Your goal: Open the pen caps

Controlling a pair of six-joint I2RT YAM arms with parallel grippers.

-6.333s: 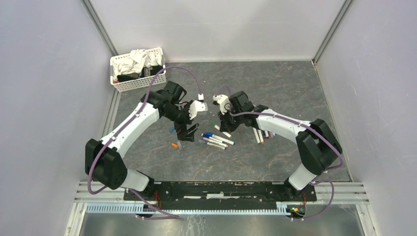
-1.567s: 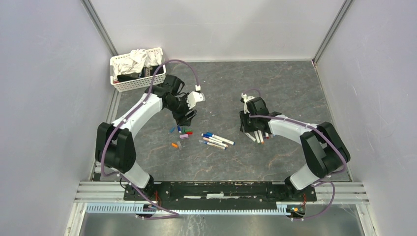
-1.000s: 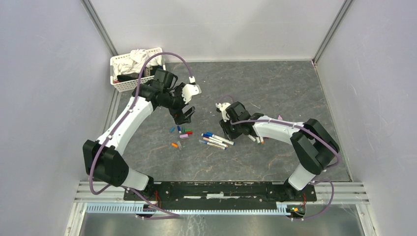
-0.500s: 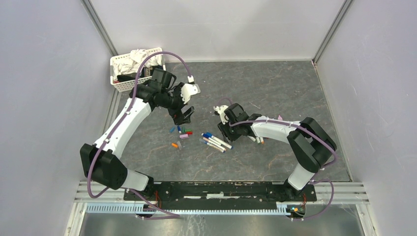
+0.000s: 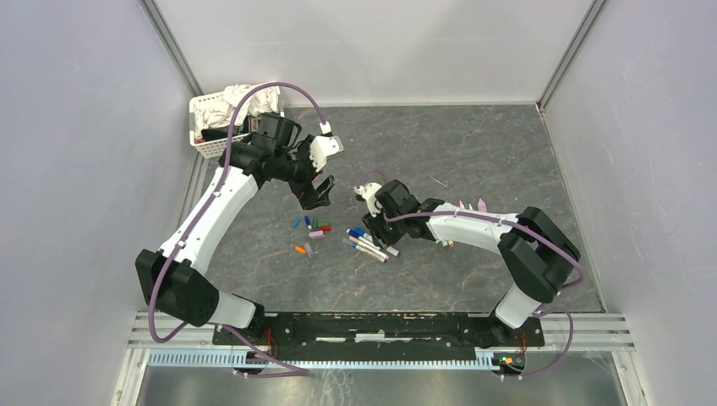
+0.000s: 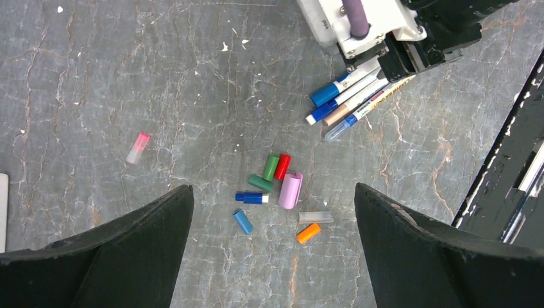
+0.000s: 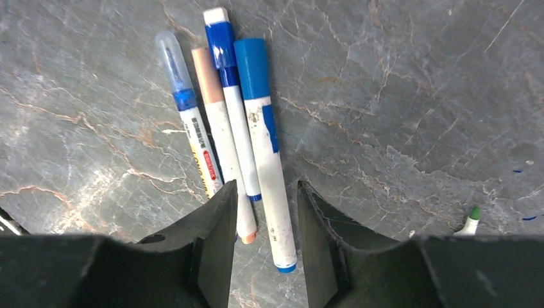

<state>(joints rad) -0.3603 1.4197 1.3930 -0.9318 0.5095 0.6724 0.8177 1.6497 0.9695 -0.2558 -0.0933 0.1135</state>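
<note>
Top: right pincer [image 5: 378, 227] has swung left onto capped pens [image 5: 368, 244]; left pincer [image 5: 314, 194], wide, has pulled back.
Left wrist: loose pen caps [image 6: 279, 183] clustered on desk [image 6: 96, 77].
Right wrist: jaws narrow, empty, straddling blue-capped pen [image 7: 263, 135]; next uncapping likely.

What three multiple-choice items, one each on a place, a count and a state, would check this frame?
1. Where on the grey marbled table does the white plastic lattice basket stand? A) far left corner B) far right corner C) near edge
2. How many white-barrelled marker pens lie side by side beneath the right gripper? A) two B) four C) seven
3. How do the jaws of the left gripper stand? A) wide apart, empty B) shut on a pen C) shut on a cap

1 A: the top view shows it back left.
2 B: the right wrist view shows four.
3 A: its fingers stand far apart above the small coloured plastic caps.
</note>
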